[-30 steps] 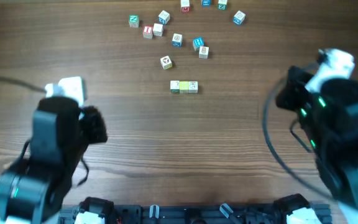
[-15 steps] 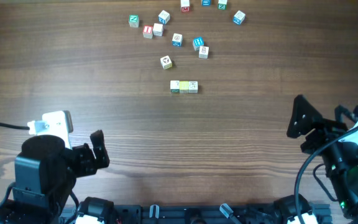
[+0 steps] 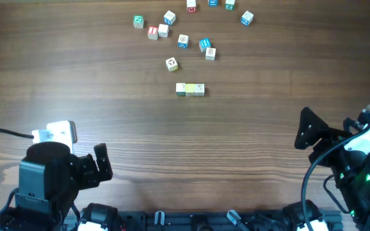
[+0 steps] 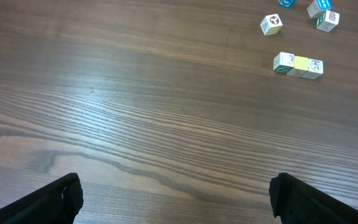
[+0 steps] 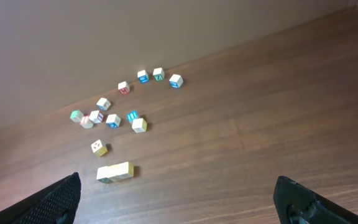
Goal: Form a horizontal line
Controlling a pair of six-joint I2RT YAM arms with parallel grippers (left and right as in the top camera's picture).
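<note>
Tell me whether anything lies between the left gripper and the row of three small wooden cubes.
Nothing visible does. Only bare brown wooden table separates the open left gripper from the row of three small wooden cubes; the scattered loose cubes all lie beyond the row.

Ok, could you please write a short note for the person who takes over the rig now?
Left tool: open, empty, at the front edge of the brown wooden table, far from the cubes.
Right tool: open, empty, also far from the cubes.
Row of three small wooden letter cubes, whitish with green, pale yellow, white: edge to edge, horizontal, mid-table.
Loose small letter cubes: scattered beyond the row, not touching it.
Done: the line looks formed.
Left: probably nothing; check the alignment.
</note>
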